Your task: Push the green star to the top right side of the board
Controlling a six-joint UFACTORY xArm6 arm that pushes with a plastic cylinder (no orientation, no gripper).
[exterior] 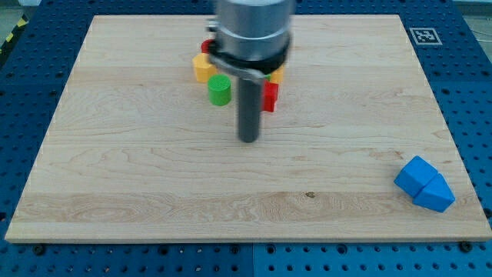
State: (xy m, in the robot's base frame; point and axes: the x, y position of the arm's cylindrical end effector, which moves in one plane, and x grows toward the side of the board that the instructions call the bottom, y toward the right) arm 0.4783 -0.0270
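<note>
While two blue blocks [424, 183] are sitting at the wooden board's [115, 177] bottom right, you are seeing my tip [247, 141] moving mid-board, touching nothing. Behind it, a green cylinder [219, 90], yellow block [203, 68] and red block [270, 96] are clustering; only a sliver of the green star is showing, and pushing is not begun.

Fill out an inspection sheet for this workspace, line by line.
Surface: wooden board, lying on a blue perforated table.
Job's things: only a sliver of the green star can be made out; the rest may be hidden behind the arm. The other green piece showing is a green cylinder.
Clutter: yellow block to the view's left of the arm, red block to its right, more red and yellow bits partly hidden; two blue blocks touching, bottom right.
Grippers: none; my tip is moving below the cluster, apart from every block.
Cables: nothing seen.
Surroundings: black-and-white marker tag at top right.
</note>
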